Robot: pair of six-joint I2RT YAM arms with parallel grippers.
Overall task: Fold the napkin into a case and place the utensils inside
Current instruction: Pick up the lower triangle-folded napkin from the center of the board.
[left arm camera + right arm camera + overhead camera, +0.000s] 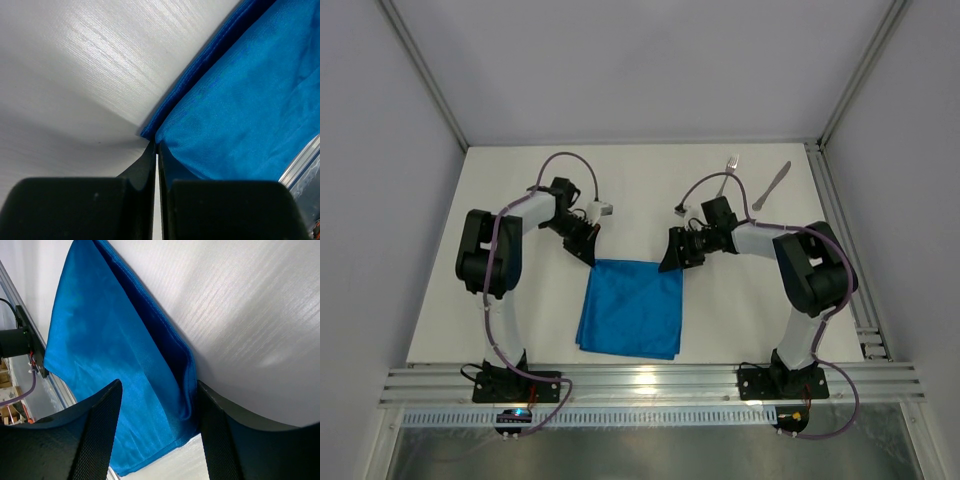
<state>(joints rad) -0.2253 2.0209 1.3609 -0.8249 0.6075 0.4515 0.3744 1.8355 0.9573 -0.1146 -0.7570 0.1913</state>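
Observation:
The bright blue napkin (630,308) lies folded into a rough square on the white table, between the two arms. My left gripper (588,250) is at its far left corner; in the left wrist view the jaws (156,144) are shut with only a hairline gap, pinching the corner of the napkin (240,100). My right gripper (672,262) is at the far right corner; in the right wrist view it (159,385) is open and straddles the layered edge of the napkin (100,340). The fork (728,175) and the knife (772,186) lie at the far right of the table.
An aluminium rail (650,380) runs along the near table edge and another (850,280) along the right side. Grey walls and frame posts (420,70) enclose the table.

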